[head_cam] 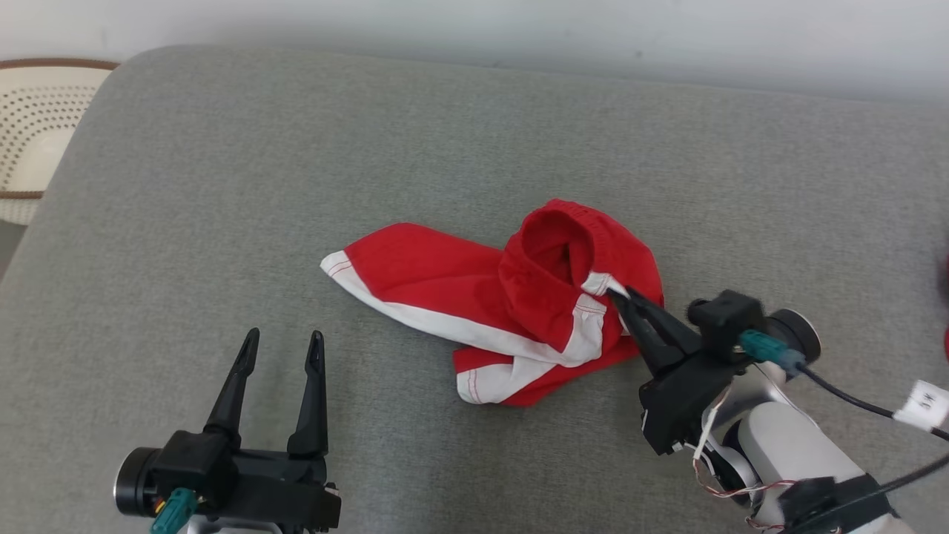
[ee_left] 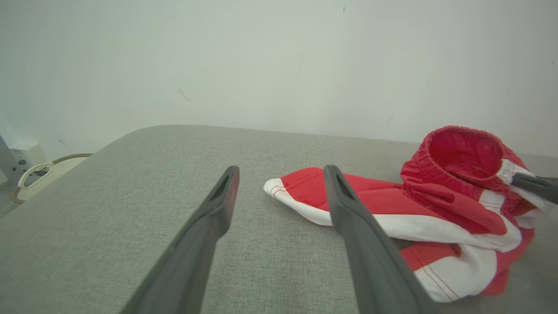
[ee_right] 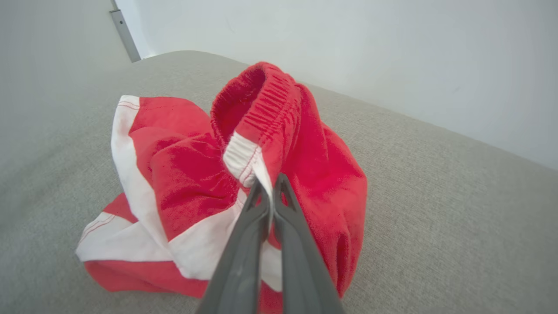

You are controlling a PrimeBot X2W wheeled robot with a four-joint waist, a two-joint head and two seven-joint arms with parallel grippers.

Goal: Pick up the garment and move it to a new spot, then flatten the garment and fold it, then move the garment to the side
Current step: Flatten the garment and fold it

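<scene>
The garment (head_cam: 511, 297) is a pair of red shorts with white stripes, lying crumpled on the grey cushion (head_cam: 222, 185), its elastic waistband standing up in a ring. My right gripper (head_cam: 619, 294) is shut on the waistband's white edge at the garment's right side; in the right wrist view its fingers (ee_right: 244, 261) pinch the garment (ee_right: 183, 174) where white meets red. My left gripper (head_cam: 283, 347) stands open over bare cushion, to the lower left of the garment and apart from it. In the left wrist view the fingers (ee_left: 362, 244) frame the garment's (ee_left: 436, 218) flat leg end.
A cream perforated basket (head_cam: 37, 133) with a brown rim sits off the cushion's far left corner. A pale wall (head_cam: 519, 30) runs behind the cushion's far edge. A cable with a white tag (head_cam: 923, 404) hangs by my right wrist.
</scene>
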